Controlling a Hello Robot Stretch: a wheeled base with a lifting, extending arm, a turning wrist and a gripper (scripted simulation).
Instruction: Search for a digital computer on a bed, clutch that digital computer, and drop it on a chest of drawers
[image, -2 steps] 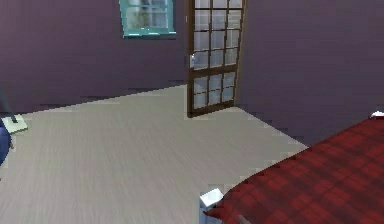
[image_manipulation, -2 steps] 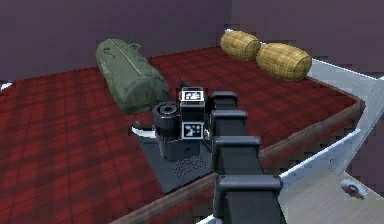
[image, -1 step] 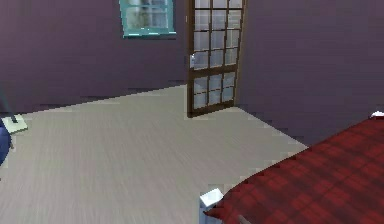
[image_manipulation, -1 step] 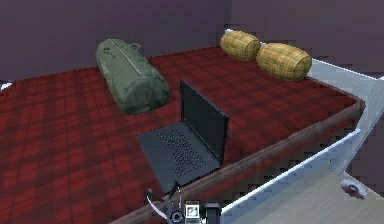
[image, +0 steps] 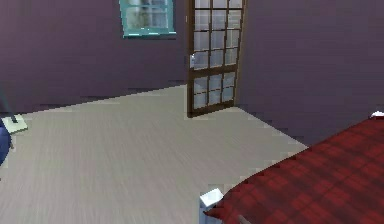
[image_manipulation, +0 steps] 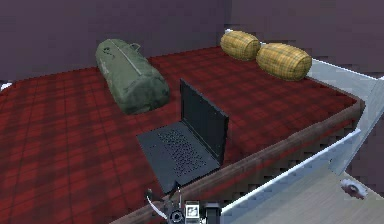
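The digital computer (image_manipulation: 188, 140) lies open on the bed (image_manipulation: 60, 140), with the tool (image_manipulation: 162, 203) near its front corner; I cannot tell if the tool holds anything. A poor grip on the thin base may let it slip.

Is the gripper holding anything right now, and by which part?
It cannot be told: the gripper shows near the open dark grey laptop, which lies on the red plaid bed.

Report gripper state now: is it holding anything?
The gripper: cannot tell whether it holds anything. Its far end shows against the open laptop, which lies on the red plaid bed.
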